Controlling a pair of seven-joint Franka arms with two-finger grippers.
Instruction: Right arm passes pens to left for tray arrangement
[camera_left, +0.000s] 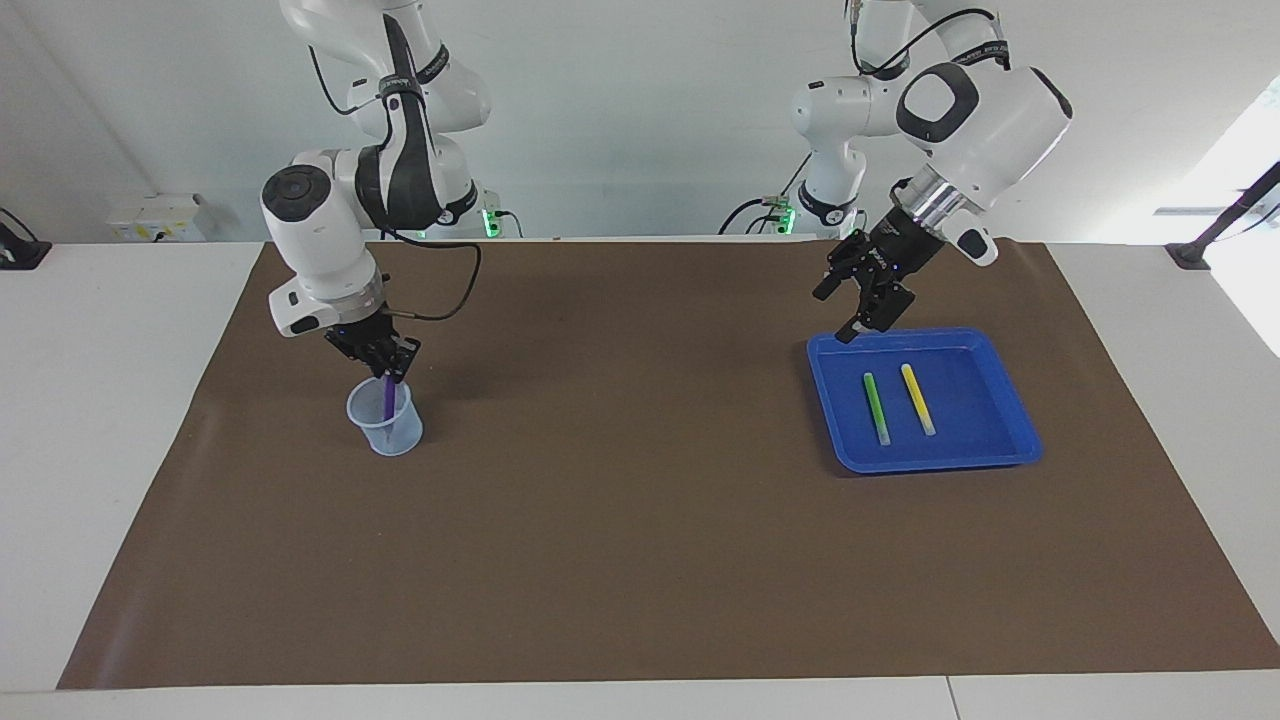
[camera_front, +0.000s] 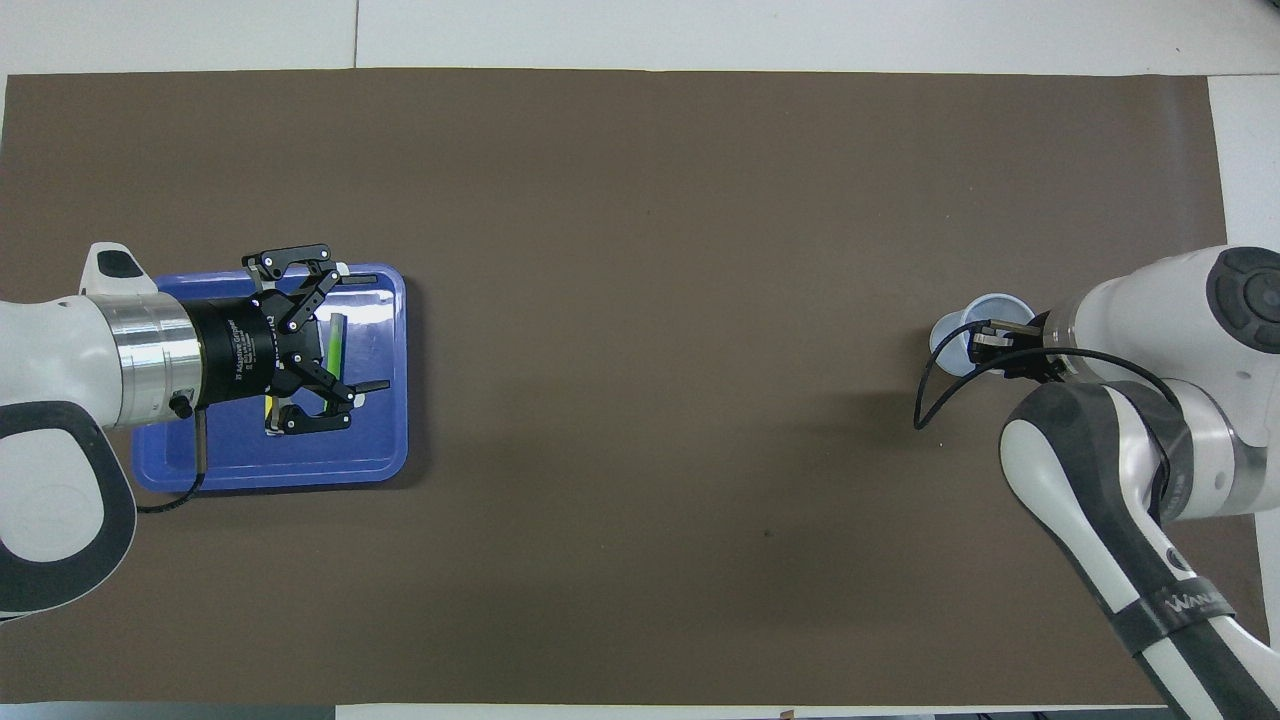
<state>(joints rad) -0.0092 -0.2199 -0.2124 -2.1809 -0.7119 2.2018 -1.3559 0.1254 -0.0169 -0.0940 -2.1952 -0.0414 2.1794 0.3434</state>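
Pens: three in all. The green pen (camera_left: 876, 408) and the yellow pen (camera_left: 918, 398) lie side by side, apart from each other, flat in the one blue tray (camera_left: 1010, 440) at the left arm's end of the table. The purple pen (camera_left: 387, 398) stands tilted in the one pale cup (camera_left: 384, 418) at the right arm's end, its upper end sticking out above the rim.

There are two arms, each with one black claw. The right claw (camera_left: 390, 368) hangs straight over the cup, directly above the purple pen, with its fingers drawn in close around the pen's upper end; the facing view shows the pen's top between them, but the claw is still closing and not yet clenched on the pen, while the pen's lower part is still inside the cup below it.

The left claw (camera_left: 848, 318) is up in the air over the tray's edge on the robots' side, tilted downward, its fingers spread wide and holding nothing. The green and yellow pens lie below it, farther into the tray, touching neither finger.

One brown mat (camera_left: 620, 520) covers the table under both claws.
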